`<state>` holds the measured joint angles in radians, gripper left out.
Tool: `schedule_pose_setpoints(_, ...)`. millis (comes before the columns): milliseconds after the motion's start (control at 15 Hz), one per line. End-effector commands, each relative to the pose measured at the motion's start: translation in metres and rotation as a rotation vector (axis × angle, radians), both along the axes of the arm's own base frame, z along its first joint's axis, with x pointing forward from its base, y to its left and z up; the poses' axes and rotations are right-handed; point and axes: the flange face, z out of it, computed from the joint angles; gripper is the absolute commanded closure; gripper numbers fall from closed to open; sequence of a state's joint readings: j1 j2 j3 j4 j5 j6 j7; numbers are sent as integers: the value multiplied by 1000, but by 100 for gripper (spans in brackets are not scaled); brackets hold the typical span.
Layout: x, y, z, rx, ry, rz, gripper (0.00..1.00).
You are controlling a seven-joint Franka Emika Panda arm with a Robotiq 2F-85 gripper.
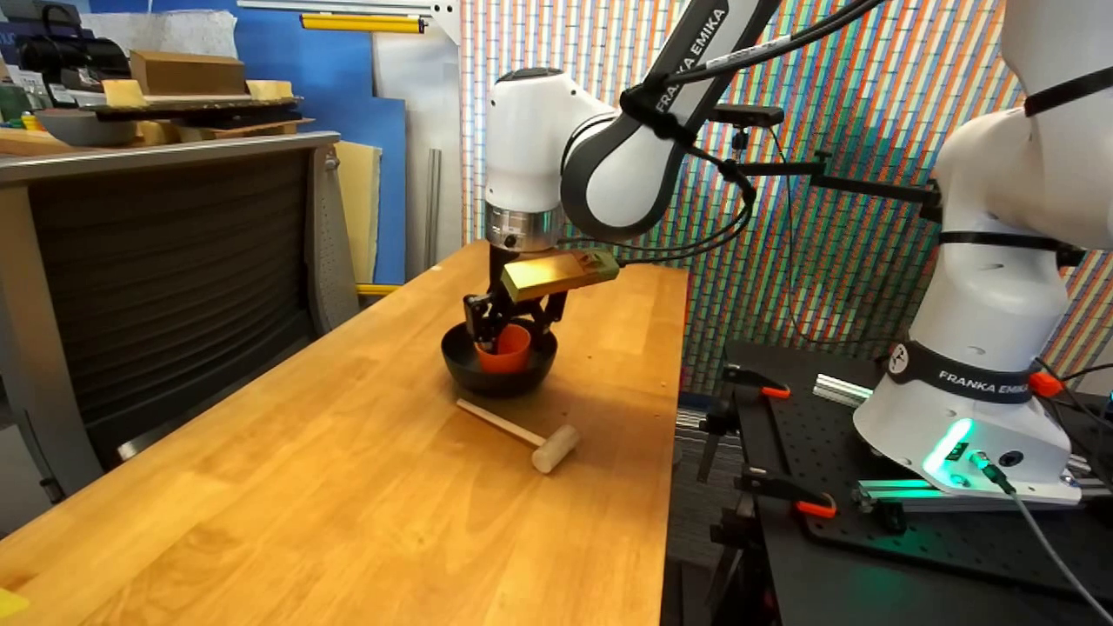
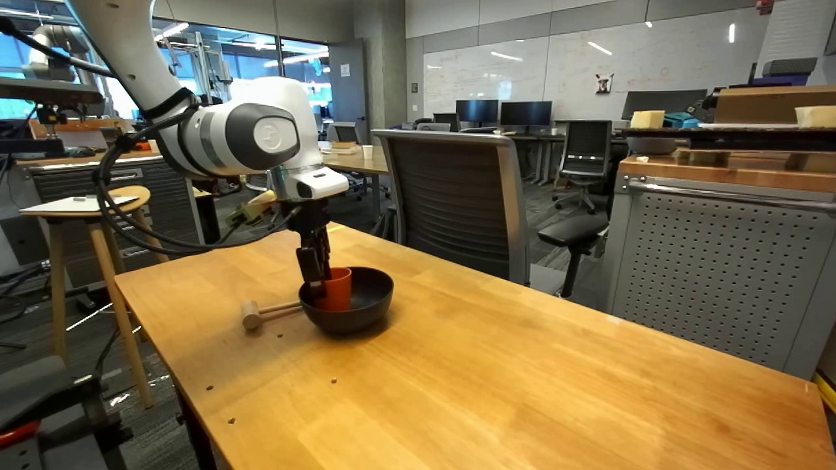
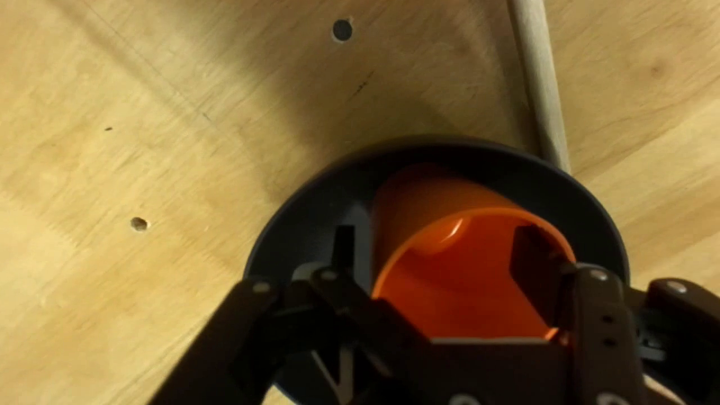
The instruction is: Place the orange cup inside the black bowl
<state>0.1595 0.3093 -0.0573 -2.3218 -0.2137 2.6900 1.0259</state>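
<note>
The orange cup stands inside the black bowl on the wooden table, close to upright; it also shows in an exterior view and in the wrist view. The bowl also shows in an exterior view and in the wrist view. My gripper is low over the bowl, fingers spread; it also shows in an exterior view. In the wrist view, the gripper has its right finger inside the cup by the rim and its left finger outside the cup, apart from its wall.
A pale wooden mallet lies close beside the bowl, and its handle points toward it; it also shows in an exterior view and in the wrist view. An office chair stands at the table's long edge.
</note>
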Motion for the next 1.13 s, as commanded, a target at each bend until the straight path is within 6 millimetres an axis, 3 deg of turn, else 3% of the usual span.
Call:
schedule_pose_setpoints(0, -20, 2, 50, -23, -94, 0, 0)
schedule_pose_setpoints(400, -68, 15, 128, -76, -259, 72, 0)
schedule_pose_setpoints(733, -97, 57, 137, 53, -241, 212, 0)
schedule_pose_setpoints(933, -133, 84, 141, 147, -152, 361, 0)
schedule_pose_setpoints(1000, -106, 78, 127, 101, -164, 279, 0)
schedule_pose_setpoints(1067, -116, 86, 128, 120, -150, 315, 0)
